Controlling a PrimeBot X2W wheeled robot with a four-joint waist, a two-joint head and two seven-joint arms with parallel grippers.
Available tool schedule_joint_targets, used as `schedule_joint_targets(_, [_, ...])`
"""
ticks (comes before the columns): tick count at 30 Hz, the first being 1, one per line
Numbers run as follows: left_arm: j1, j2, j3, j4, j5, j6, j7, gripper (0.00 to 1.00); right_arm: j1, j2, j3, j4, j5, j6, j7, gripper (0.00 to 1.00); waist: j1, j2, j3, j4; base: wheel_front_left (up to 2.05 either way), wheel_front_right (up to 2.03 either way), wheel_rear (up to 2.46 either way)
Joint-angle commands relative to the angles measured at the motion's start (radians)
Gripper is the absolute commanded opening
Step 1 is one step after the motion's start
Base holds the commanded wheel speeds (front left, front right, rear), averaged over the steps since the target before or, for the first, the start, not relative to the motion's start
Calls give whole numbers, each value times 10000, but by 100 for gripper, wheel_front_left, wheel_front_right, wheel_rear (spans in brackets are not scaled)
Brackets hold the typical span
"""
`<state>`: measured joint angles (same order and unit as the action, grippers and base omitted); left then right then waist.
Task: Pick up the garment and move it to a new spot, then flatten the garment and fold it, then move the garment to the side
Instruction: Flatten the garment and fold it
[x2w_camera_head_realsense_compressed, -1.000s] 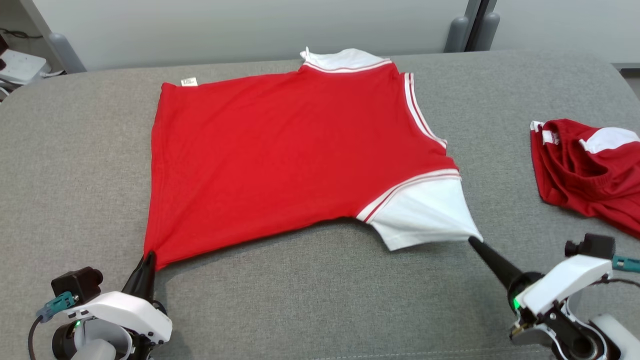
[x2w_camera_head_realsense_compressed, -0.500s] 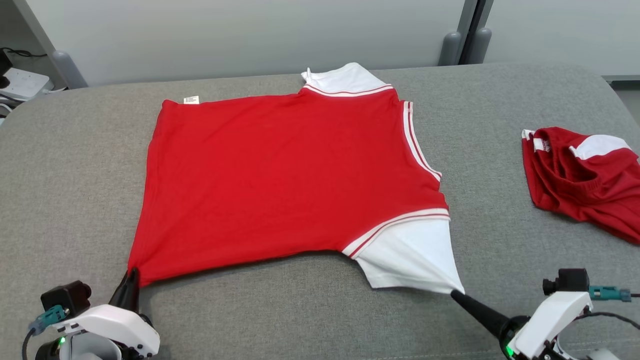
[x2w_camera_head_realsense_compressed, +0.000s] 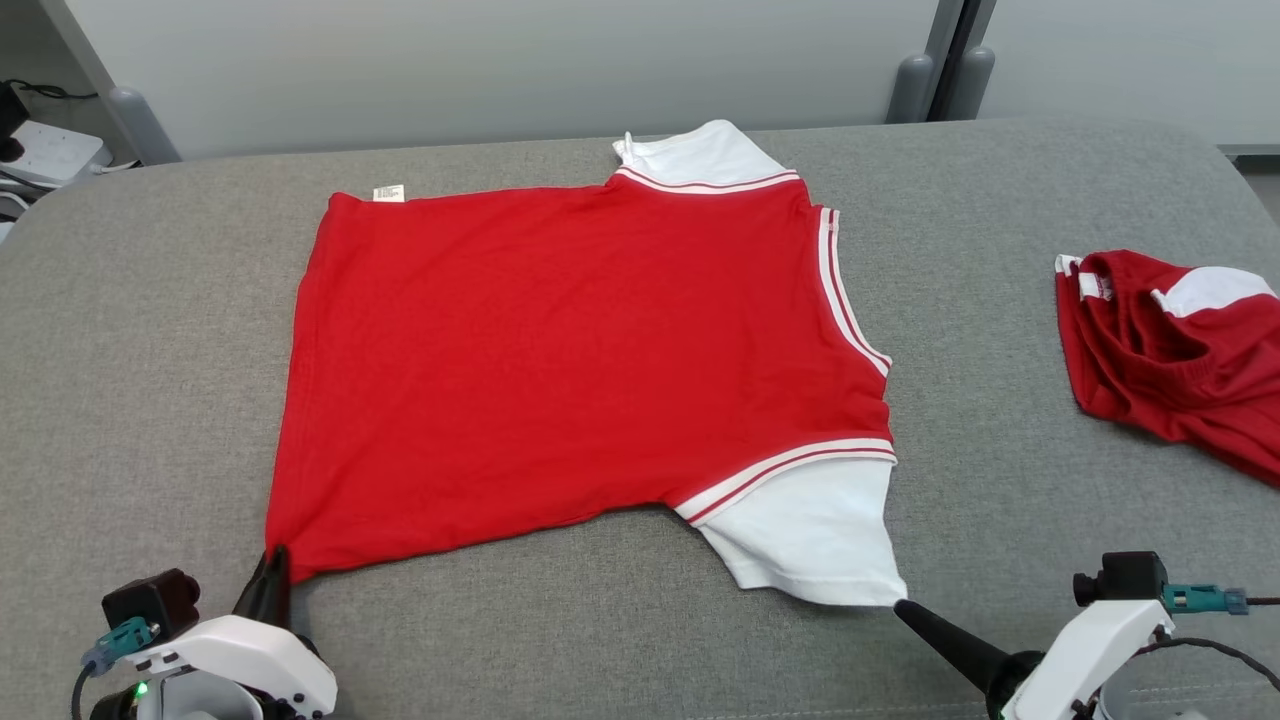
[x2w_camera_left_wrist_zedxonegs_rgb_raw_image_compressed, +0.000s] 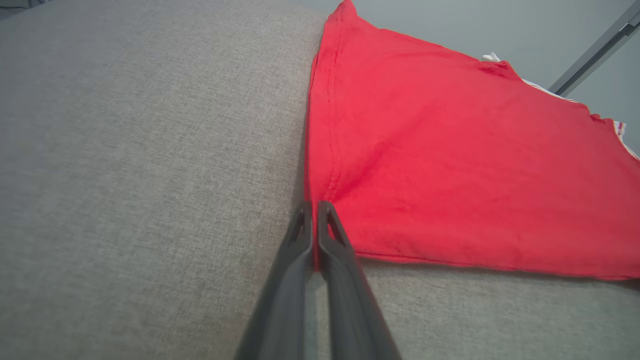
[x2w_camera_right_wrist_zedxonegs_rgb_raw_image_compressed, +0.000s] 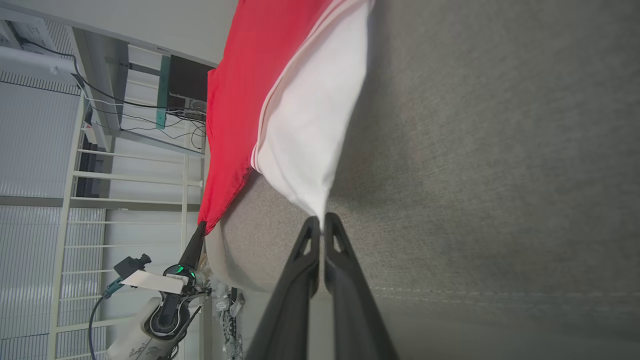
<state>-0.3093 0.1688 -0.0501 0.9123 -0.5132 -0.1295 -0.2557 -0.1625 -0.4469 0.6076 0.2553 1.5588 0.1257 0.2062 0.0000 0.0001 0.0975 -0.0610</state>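
Garment (x2w_camera_head_realsense_compressed: 560, 340) lies flat, long axis left-right, neckline pointing right.

Grey fabric-covered table (x2w_camera_head_realsense_compressed: 150, 330) with a flat red-and-white shirt (x2w_camera_head_realsense_compressed: 560, 350) and, well right, a crumpled red garment (x2w_camera_head_realsense_compressed: 1180, 380)

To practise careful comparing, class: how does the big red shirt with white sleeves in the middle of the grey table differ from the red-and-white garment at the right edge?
The red shirt with white sleeves lies spread flat; the red-and-white garment is bunched in folds. The left hand pinches the shirt's hem corner; nothing grips the bunched garment. Both are red with white parts and rest on the grey fabric table.
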Motion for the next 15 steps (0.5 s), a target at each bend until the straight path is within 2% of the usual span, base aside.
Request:
schedule_joint_targets(1, [-255,216,319,-204,176,0,-61,100,-292,-111,98,-78,-256,50,-239,100,0,-1,-13,20,0,0,0])
schedule_joint_targets(8, [-169,100,294,-435,202,-8,-61,100,-690,-17,131,471,-1039,50,-1127,100,0,-1,-65,118,0,0,0])
schedule_joint_targets(15, [179,-83,942,-1517,1319,121,-61,100,-1468,150,-61,1827,-3181,50,-4009,100,0,-1,-233,276,0,0,0])
